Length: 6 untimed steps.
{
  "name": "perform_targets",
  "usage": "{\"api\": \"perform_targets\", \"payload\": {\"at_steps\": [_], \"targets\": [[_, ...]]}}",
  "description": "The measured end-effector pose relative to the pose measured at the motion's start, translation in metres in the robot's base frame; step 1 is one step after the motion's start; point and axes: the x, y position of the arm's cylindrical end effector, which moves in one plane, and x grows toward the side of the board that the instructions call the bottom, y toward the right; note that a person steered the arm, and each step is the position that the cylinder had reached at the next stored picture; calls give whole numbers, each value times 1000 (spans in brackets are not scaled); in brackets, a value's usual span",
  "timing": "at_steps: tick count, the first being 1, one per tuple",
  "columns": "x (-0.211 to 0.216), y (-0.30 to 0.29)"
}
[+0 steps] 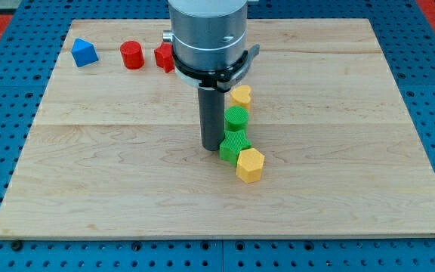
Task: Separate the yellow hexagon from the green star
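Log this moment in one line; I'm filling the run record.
tip: left of green star, close | yellow hexagon: touching star, lower right | separation: not done | green cylinder: above star

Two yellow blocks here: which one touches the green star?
The yellow hexagon, lowest in the view, touching the green star beside my tip. The other yellow block sits higher, above the green cylinder.

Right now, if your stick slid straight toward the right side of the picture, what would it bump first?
Most likely the green star. My tip sits just at its left, seemingly touching. The yellow hexagon lies beyond, lower right.
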Motion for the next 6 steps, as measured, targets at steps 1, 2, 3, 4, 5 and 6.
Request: {"api": "perform_targets", "payload": {"at_steps": [1,2,3,4,5,6], "targets": [[5,14],[17,-3],[70,2],[124,95],[65,135],[20,113]]}}
